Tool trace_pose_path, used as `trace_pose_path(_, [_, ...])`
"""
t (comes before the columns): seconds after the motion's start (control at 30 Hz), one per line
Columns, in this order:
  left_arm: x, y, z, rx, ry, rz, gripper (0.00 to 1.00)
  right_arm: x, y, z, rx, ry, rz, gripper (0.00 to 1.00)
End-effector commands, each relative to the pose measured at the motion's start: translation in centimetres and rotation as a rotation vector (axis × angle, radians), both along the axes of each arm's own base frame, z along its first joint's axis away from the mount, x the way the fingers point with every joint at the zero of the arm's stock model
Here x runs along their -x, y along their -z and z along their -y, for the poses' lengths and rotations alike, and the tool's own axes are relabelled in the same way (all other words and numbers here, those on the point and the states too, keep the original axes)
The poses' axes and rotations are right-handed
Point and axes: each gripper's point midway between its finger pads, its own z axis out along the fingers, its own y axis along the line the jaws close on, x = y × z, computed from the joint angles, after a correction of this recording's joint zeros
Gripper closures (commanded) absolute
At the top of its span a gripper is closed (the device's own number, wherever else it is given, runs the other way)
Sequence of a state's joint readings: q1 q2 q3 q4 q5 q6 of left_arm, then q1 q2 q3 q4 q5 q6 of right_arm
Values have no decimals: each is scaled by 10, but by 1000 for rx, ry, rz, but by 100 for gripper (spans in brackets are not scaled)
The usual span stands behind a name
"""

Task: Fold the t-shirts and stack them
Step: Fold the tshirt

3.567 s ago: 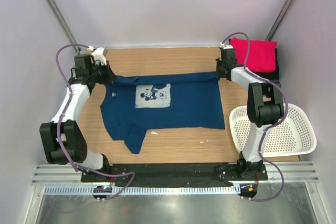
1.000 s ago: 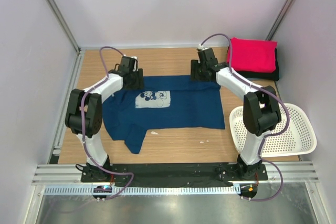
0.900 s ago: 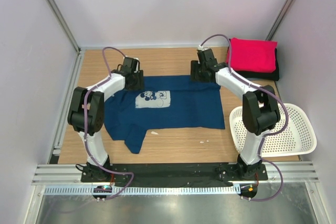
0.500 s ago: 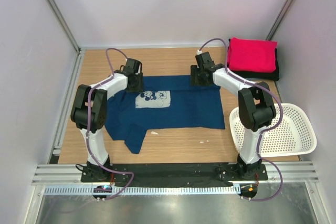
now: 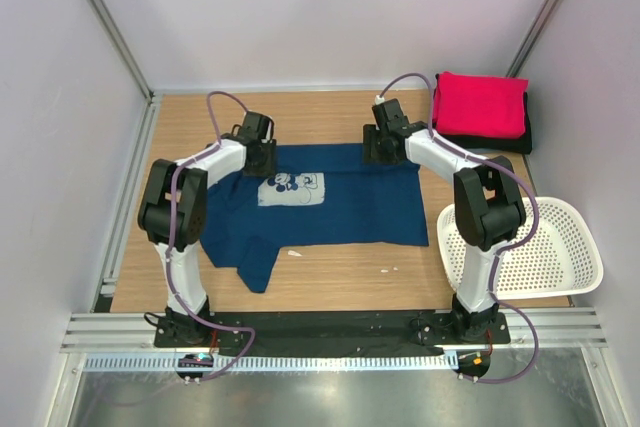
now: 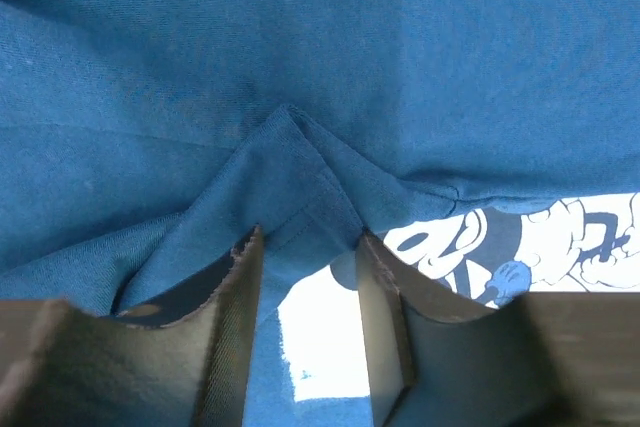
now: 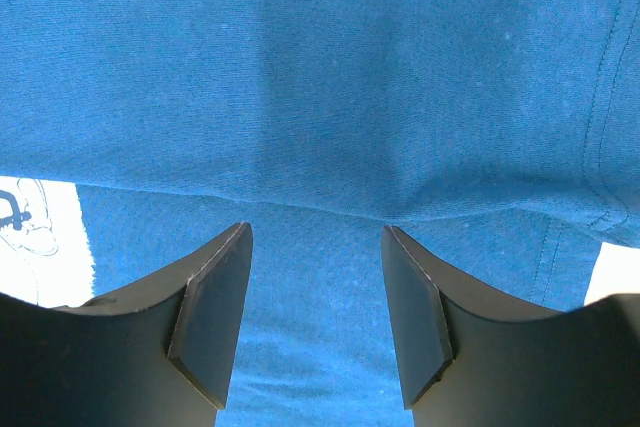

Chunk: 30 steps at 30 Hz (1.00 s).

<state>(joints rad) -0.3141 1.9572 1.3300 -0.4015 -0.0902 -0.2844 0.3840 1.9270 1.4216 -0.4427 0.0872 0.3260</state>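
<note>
A wooden table [image 5: 330, 282] filled the floor of a booth with pale grey walls [image 5: 330, 17]. A white perforated basket [image 5: 590, 247] sat at the table's right side near the front, hanging partly past the edge. Two small white scraps [image 5: 388, 269] lay on the bare wood toward the front. Metal rails [image 5: 560, 325] and a white slotted strip [image 5: 330, 362] ran along the near edge.

Bare wood of the table [image 5: 330, 282] lies free along 6 o'clock, and in a thin strip at 12 o'clock beyond the navy t-shirt [image 5: 350, 209]. The white basket [image 5: 560, 247] blocks 4 o'clock. The pink-red t-shirt [image 5: 482, 105], lying on the black t-shirt [image 5: 512, 143], fills 2 o'clock. Walls [image 5: 330, 17] close 9, 12 and 3 o'clock.
</note>
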Motion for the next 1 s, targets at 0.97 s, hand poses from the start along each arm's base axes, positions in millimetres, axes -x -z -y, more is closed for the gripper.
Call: trace_pose_path(0.97, [71, -67, 24, 144, 158, -22, 100, -10, -5, -3, -5, 25, 20, 40])
